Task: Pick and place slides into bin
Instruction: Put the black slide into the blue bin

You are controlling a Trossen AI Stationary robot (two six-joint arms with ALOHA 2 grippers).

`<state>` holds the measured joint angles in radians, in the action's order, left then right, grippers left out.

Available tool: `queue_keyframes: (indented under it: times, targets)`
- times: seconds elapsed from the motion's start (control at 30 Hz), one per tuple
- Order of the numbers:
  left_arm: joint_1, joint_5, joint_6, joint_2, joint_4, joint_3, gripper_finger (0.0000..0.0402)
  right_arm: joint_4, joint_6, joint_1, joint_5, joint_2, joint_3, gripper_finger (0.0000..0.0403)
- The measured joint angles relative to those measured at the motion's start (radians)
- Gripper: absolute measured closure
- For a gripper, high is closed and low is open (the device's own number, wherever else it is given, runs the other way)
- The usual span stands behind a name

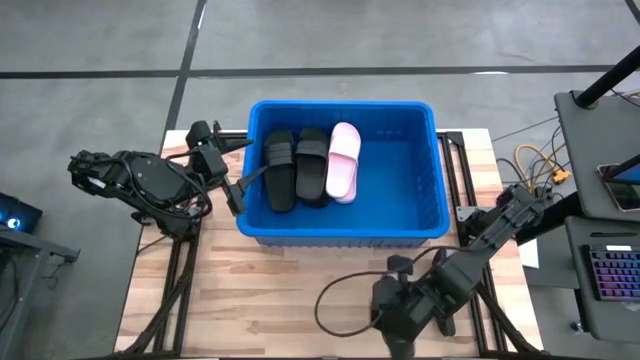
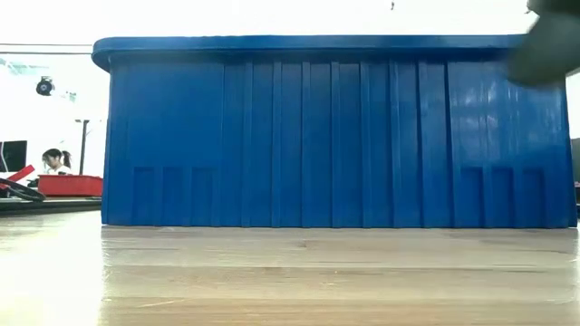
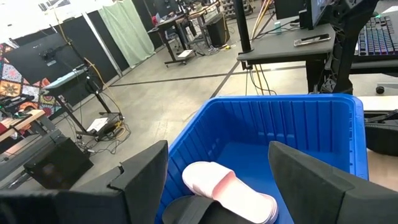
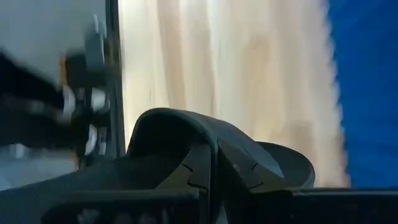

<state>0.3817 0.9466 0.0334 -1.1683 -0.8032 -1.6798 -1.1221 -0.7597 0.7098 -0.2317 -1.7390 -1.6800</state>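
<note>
The blue bin (image 1: 400, 190) stands mid-table and fills the low view (image 2: 326, 136). Black slides (image 1: 295, 168) and two pink slides, one on top of the other, lie in its left half. My left gripper (image 1: 237, 195) is open and empty at the bin's left wall; in its wrist view (image 3: 217, 186) the fingers stand apart over the pink slides (image 3: 227, 190). My right gripper (image 1: 392, 305) is over the table near the front edge, shut on another black slide (image 4: 186, 140). The arm hides part of that slide in the high view. My right gripper has its two fingers (image 4: 200, 177) together on the black slide at the edge of its arched strap (image 4: 208, 142). The gripper itself hides the exact place of contact. The slide is clear of the table, whose wood shows beyond it.
A dark blurred shape (image 2: 548, 45) shows high at the right of the low view. Bare wooden table (image 1: 270, 290) lies in front of the bin. A desk with a keyboard (image 1: 610, 275) stands to the right. A black cable loop (image 1: 335, 300) hangs by the right arm.
</note>
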Motion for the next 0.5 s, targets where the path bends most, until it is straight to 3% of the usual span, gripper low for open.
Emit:
queue_keyframes:
  times: [0.27,0.4,0.5]
  targets:
    - [0.0,0.0,0.0,0.0,0.01,0.0,0.0139,0.033,0.008,-0.014,-0.686,0.002,-0.206,0.0394]
    - [0.0,0.0,0.0,0.0,0.01,0.0,0.0139,0.03,0.05,-0.036,-0.876,0.002,-0.269,0.0394]
    - [0.0,0.0,0.0,0.0,0.01,0.0,0.0139,0.02,0.084,-0.067,-0.953,0.006,-0.281,0.0394]
